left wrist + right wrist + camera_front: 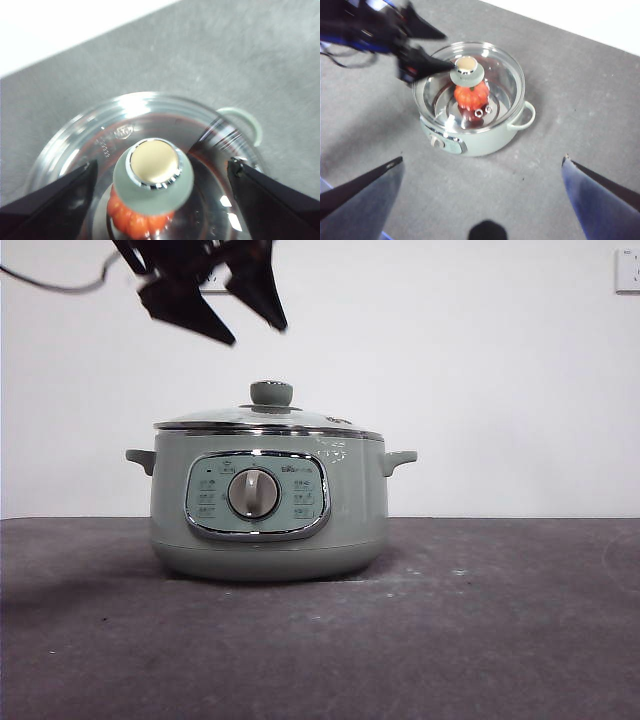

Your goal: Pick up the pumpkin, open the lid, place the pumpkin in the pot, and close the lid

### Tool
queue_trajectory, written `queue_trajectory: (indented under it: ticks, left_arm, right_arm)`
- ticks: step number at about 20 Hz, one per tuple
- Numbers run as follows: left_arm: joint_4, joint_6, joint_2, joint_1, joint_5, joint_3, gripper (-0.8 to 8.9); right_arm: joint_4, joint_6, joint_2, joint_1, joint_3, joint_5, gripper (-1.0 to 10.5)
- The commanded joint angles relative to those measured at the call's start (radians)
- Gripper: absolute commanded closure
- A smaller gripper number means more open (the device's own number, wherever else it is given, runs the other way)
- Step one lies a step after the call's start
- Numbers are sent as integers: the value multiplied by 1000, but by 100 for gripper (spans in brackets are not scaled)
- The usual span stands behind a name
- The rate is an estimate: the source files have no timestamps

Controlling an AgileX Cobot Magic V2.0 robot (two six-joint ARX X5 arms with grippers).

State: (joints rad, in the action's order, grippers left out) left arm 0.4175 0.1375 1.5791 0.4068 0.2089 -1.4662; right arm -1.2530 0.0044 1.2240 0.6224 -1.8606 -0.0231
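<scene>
A: Where is the pumpkin (471,96) found?

B: It is seen inside the pot (268,525), under the lid (470,85). Through the glass its orange ribs are shown directly below the knob (153,179) in the left wrist view.

A: And the lid itself?

B: It is set closed on the pot, with the steel rim lying flat on the pot's edge. The pot is placed on the grey table (500,640).

A: How is the left gripper (235,325) positioned?

B: It is held above the lid, apart from it. In the front view it is seen at about 11 o'clock from the knob. Its jaws are spread wide and nothing is held between them; in its wrist view the knob is framed between the two jaws.

A: And the right gripper (482,165)?

B: It is kept higher and well apart from the pot. Its jaws are also spread, with nothing between them. From the pot it is placed at about 6 o'clock in the right wrist view.
</scene>
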Motion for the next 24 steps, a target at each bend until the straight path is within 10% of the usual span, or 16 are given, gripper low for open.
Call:
queue_trajectory:
  ticks: [1,9,12,14,24]
  left_arm:
    - [56,-3,-59,-3,2,5,373]
    - [539,-13,-356,-2,145,5,434]
    - [640,-14,-452,-2,190,5,796]
    - [671,-14,-498,-2,195,5,822]
    - [693,-13,-542,-2,187,5,817]
  right_arm:
    - [-22,10,-1,3,0,56,350]
    - [-119,29,-1,3,1,222,360]
    - [-119,31,-1,3,1,260,698]
    - [-119,25,-1,3,1,260,969]
    - [-118,39,-12,0,0,256,946]
